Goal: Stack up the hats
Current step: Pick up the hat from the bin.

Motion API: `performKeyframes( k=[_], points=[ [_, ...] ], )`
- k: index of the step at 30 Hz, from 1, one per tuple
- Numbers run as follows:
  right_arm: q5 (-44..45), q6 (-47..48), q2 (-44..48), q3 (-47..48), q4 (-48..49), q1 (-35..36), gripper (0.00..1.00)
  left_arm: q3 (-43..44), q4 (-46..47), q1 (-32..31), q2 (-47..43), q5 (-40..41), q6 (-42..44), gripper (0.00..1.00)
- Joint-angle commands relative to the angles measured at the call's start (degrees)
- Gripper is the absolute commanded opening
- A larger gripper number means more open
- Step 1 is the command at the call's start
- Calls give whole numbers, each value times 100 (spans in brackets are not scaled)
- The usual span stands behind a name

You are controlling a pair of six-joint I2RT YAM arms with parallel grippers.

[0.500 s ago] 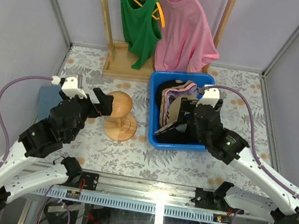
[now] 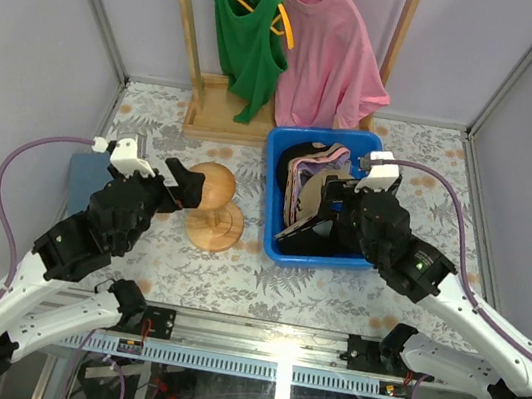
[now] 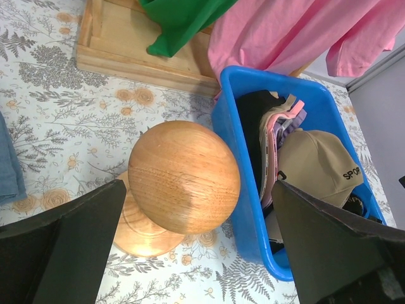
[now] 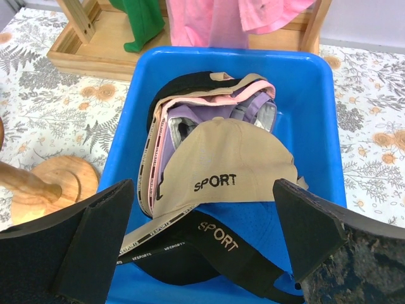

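1. The hats are lying bunched together inside the blue bin (image 4: 319,95). None is stacked outside it yet.
2. The tan cap (image 4: 228,158) is sitting uppermost toward the bin's near wall, its crown facing up. The lavender cap (image 4: 190,123) and the pink cap (image 4: 154,158) are standing on edge behind it. A black cap (image 4: 183,85) is leaning nearest the bin's far wall. Another black cap (image 4: 190,263) is lying under the tan one at the near wall.
3. The right pincer (image 4: 202,193) is hovering above the bin's near half with its jaws spread wide and nothing between them.
4. The tan cap is lying straight below that pincer, framed by its two fingers. The fingers are lining up from the bin's left wall toward its right wall. The row of caps is running from near wall to far wall, so the jaws are sitting crosswise to it. I cannot tell which way the tan cap's brim is pointing.
5. The left pincer (image 3: 199,190) is also gaping wide and empty outside the bin's left wall. It is hanging over the wooden knob stand (image 3: 183,177), which is standing on the surface (image 3: 50,82) just beside that wall.
6. The right arm is clearly the nearer one, so a plain descent onto the tan cap is looking like the coming move.
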State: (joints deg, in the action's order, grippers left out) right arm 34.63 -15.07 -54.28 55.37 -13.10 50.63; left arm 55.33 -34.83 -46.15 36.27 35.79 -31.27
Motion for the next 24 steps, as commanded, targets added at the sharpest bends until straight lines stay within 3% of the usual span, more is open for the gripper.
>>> performKeyframes(
  k=[1,9,24],
  points=[
    [-201,140,-72,120,387,51,100,-58,-132,-34,-7,21,-140,100],
    [-324,179,-412,286,479,45,100,-240,-25,-35,-31,-44,-105,100],
    [-6,148,-3029,2437,-588,41,94,-223,169,-34,322,-314,97,100]
  ],
)
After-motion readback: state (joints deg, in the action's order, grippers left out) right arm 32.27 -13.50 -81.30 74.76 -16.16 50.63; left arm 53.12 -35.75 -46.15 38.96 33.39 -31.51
